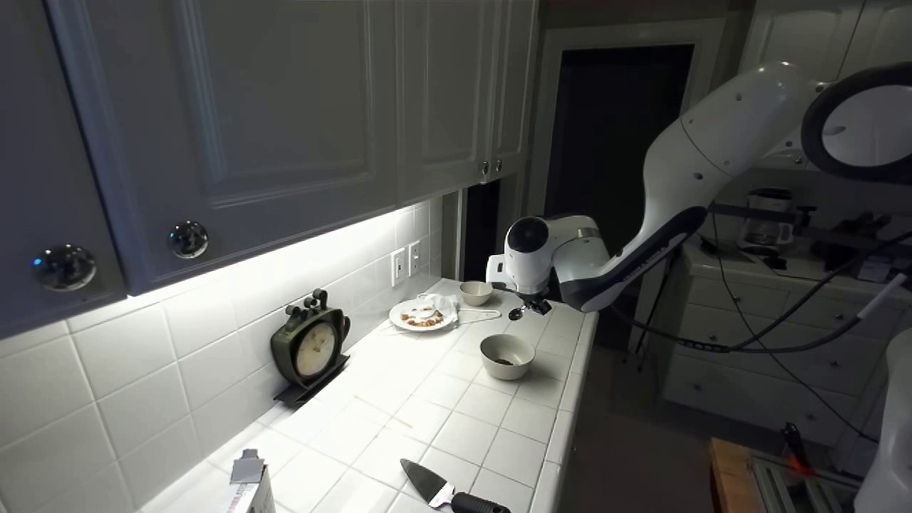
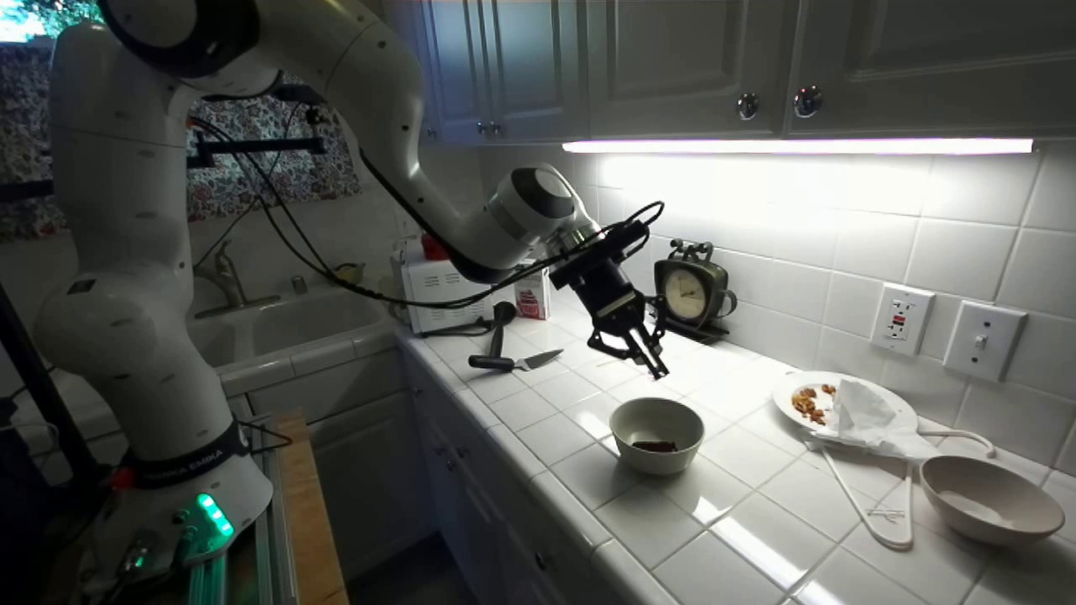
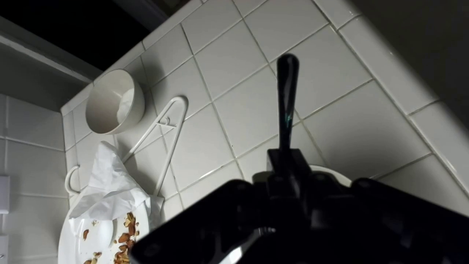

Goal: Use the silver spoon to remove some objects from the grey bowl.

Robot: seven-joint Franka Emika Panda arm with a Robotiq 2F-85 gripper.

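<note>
The silver spoon [image 3: 287,99] is held by its handle between the fingertips of my gripper [image 3: 289,157], which are closed together. In the wrist view the handle juts forward and looks dark, while its head is hidden. An exterior view shows the rounded head of the spoon [image 1: 516,313] beside the gripper [image 1: 539,306]. The grey bowl [image 2: 657,460] stands upright on the tiled counter, with dark pieces at its bottom. Only part of the rim of the grey bowl [image 3: 331,174] shows under the fingers. The gripper [image 2: 658,370] is above the counter near this bowl, apart from it.
A white plate [image 2: 904,412] with nut pieces and a crumpled tissue [image 2: 866,407] lies by the wall. Beside it are a white looped object [image 2: 895,533] and another bowl [image 2: 992,500]. A cake server [image 1: 427,484] and a dark green clock [image 1: 313,345] stand farther off.
</note>
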